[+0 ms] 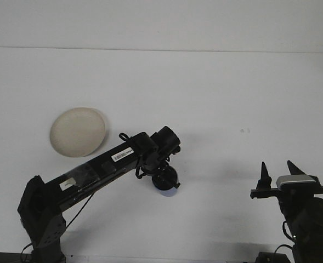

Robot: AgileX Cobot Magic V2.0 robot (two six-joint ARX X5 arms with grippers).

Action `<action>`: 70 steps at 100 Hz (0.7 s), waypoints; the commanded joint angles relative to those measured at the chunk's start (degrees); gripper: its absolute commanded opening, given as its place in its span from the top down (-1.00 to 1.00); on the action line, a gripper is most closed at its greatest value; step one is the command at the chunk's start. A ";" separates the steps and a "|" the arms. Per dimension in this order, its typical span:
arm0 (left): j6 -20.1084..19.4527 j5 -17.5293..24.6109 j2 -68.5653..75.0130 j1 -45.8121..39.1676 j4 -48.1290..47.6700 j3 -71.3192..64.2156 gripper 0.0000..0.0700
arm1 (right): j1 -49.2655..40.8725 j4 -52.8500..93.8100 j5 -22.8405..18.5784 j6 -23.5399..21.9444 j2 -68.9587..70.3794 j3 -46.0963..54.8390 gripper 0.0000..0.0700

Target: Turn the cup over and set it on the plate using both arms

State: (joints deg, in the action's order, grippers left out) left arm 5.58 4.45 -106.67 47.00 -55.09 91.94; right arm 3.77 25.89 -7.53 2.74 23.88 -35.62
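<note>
Cup: we see a small light blue cup on the white table, near the middle and a little toward our left side, well apart from the plate.
Plate: the cream plate lies flat at the left, bare, nothing on it.
Left gripper: our left gripper is down over the cup and covers most of it; we cannot tell from this view how its fingers stand, nor whether they hold the cup.
Right gripper: our right gripper waits at the lower right, its two fingertips parted with clear table between them, holding nothing, well apart from the cup.
Cup orientation: we cannot tell which end is up; only a light blue part of it shows.
Handling: we judge the cup light, stiff and smooth-walled, likely plastic or ceramic, so it could slip or spin in a shallow pinch.
Where to hold: we would take it across the side wall near mid-height, leaving one end free for the other arm.
Risk: a graze at the rim may tip it or send it rolling.
</note>
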 commanded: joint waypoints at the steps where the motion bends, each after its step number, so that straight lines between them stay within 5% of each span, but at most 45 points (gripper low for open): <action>1: -1.97 0.07 -1.03 -0.15 -1.66 3.37 0.98 | -0.04 -0.57 0.02 -0.39 0.17 -0.26 -0.37; 70: -5.16 -6.16 -0.72 -27.69 -13.99 20.17 0.98 | -0.04 -0.59 0.04 -0.37 0.17 -0.26 -0.37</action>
State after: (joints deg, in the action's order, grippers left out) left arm 0.93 -1.34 -106.65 21.28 -69.12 110.72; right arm 3.77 25.89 -7.53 2.74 23.88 -35.62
